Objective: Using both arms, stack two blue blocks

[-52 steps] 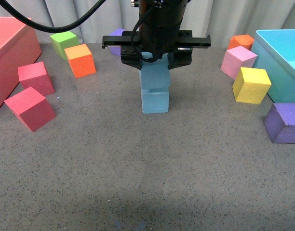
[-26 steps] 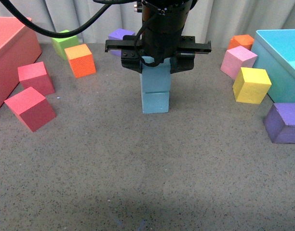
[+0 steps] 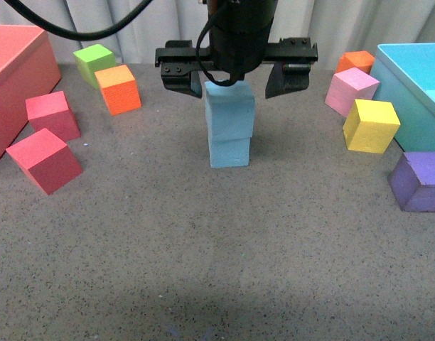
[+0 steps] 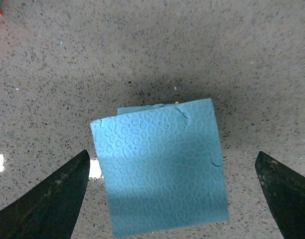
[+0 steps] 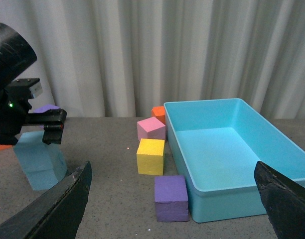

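The left tool (image 3: 235, 77) hangs spread wide just above the stack, its fingers (image 4: 48, 199) clear of the foam on both sides, gripping nothing. Directly under it, the upper blue block (image 3: 229, 110) sits on the lower blue block (image 3: 229, 150) on the table (image 3: 217, 249), slightly twisted so a sliver of the lower one shows. These look like light, soft, grippy foam: best squeezed gently on opposite flat side faces at mid-height. Well to the right of the stack, the right tool (image 5: 172, 209) is spread wide and empty, near the turquoise bin (image 5: 227, 149).
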Available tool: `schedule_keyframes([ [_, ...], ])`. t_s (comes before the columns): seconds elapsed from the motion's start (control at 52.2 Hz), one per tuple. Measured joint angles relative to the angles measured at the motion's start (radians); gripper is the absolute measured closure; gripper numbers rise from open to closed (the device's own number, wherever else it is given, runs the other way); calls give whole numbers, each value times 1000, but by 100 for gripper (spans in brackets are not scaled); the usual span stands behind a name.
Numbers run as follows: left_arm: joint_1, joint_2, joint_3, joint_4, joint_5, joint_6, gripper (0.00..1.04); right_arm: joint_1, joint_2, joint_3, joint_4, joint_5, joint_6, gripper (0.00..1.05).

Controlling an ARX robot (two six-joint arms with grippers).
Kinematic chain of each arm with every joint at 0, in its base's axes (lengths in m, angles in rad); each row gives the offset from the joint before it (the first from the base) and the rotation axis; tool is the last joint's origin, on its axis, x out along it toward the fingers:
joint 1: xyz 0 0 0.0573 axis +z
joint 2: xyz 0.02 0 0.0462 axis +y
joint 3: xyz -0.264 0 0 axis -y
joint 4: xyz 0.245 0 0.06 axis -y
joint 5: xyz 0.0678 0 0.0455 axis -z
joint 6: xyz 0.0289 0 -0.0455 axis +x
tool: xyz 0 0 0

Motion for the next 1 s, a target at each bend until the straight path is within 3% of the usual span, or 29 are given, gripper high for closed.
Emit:
schedule_keyframes([
  [0.192, 18, -105, -79, 51, -1, 8, 7, 0, 0, 0, 0, 0, 0, 10],
  [0.23, 19, -130, -137, 168, -55, 58, 11, 0, 0, 0, 0, 0, 0, 10],
  [0.307, 37, -210, -363, 547, -159, 215, 23, 0, 0, 0, 0, -1, 0, 10],
  [0.326, 41, -223, -398, 599, -158, 225, 25, 0, 0, 0, 0, -1, 0, 10],
  [0.403, 91, -330, -718, 1072, -131, 379, 41, 0, 0, 0, 0, 1, 0, 10],
  [0.499, 141, -422, -941, 1450, -95, 439, 56, 0, 0, 0, 0, 2, 0, 10],
  [0.575, 188, -537, -1095, 1599, -60, 464, 70, 0, 0, 0, 0, 1, 0, 10],
  [0.729, 268, -703, -1341, 1658, 15, 480, 100, 0, 0, 0, 0, 0, 0, 10],
  [0.997, 347, -849, -1563, 1718, 105, 490, 101, 0, 0, 0, 0, 0, 0, 10],
])
